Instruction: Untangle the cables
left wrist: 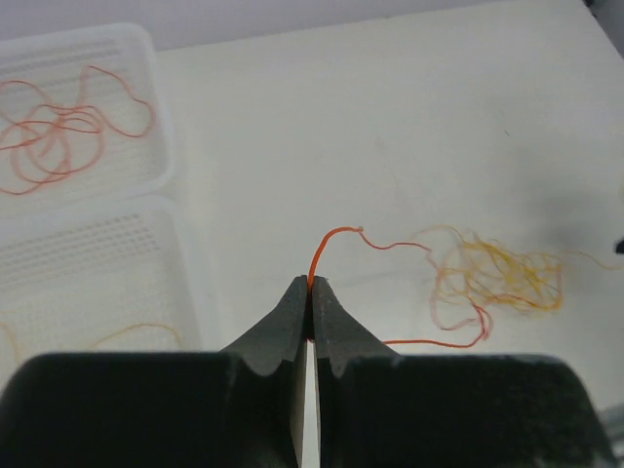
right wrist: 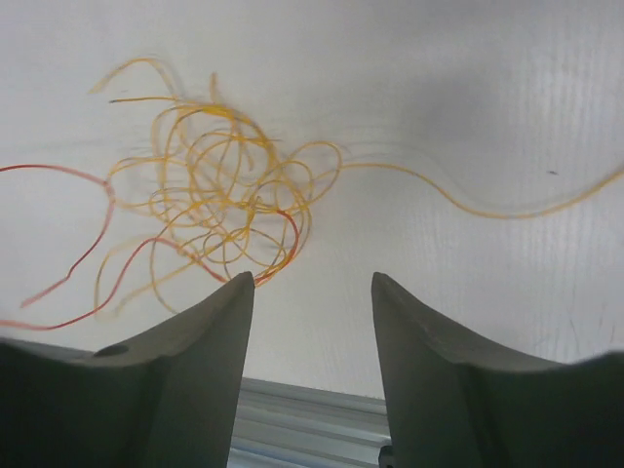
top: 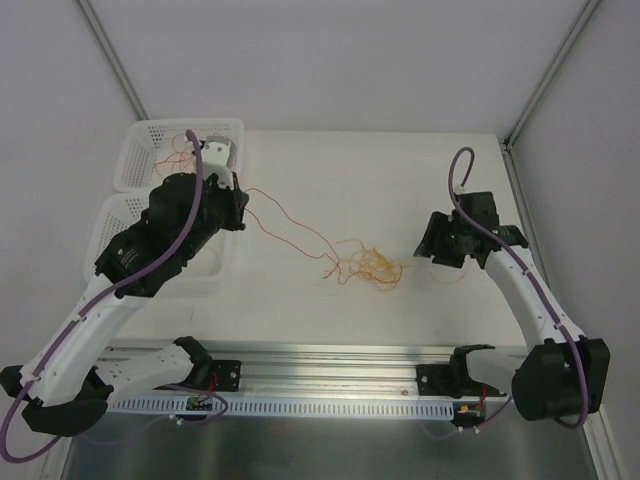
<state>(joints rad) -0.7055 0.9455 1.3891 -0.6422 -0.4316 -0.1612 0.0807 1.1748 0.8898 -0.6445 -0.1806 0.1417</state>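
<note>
A tangle of thin yellow cables (top: 372, 266) lies mid-table, also in the left wrist view (left wrist: 502, 278) and the right wrist view (right wrist: 219, 190). A red cable (top: 290, 220) runs from the tangle to my left gripper (top: 240, 200). In the left wrist view that gripper (left wrist: 312, 285) is shut on the red cable (left wrist: 327, 244), held above the table. My right gripper (top: 428, 248) is open and empty just right of the tangle; its fingertips (right wrist: 239, 285) hover at the tangle's edge.
Two white perforated trays stand at the left: the far one (top: 150, 140) holds loose red cables (left wrist: 54, 132), the near one (top: 105, 225) holds a yellow strand (left wrist: 132, 333). An aluminium rail (top: 330, 385) runs along the near edge.
</note>
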